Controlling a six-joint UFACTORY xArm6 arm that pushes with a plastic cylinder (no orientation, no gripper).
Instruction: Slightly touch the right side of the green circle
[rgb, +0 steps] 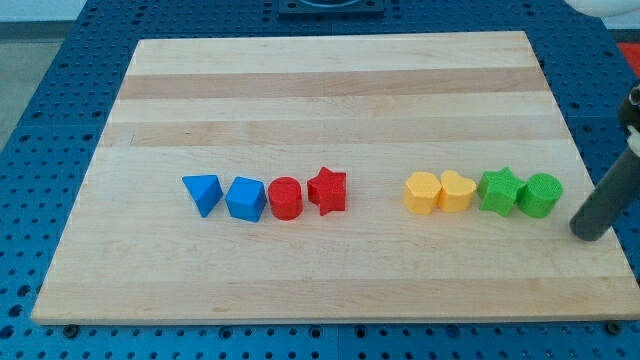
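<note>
Nearest the camera is the near edge of the wooden board (330, 300), bare along its front strip, lying on a blue perforated table (40, 150).

Green circle (541, 195) sits on the right part of the board, last on the right in a row of blocks running left to right across the middle. My tip (590, 232) is just to its right and a little nearer, close to the board's right edge; a narrow strip of wood shows between tip and circle, so they look apart, not touching. The rod (612, 195) slants up and to the right out of view. It is a plain rod with no hand or jaws, so it has no open or closed state, and it grips nothing.

Touching the circle's left side is the green star (499, 191). Just left of that is the yellow heart (457, 190), pressed against a second yellow block (422, 192) whose shape is plainly a hexagon.

A gap of bare wood separates these four from the left group. That group begins with the red star (327, 189), then the red cylinder (286, 198) touching it, the blue cube-like block (245, 198), and, leftmost, the blue triangle (203, 192), set just beside the cube
</note>
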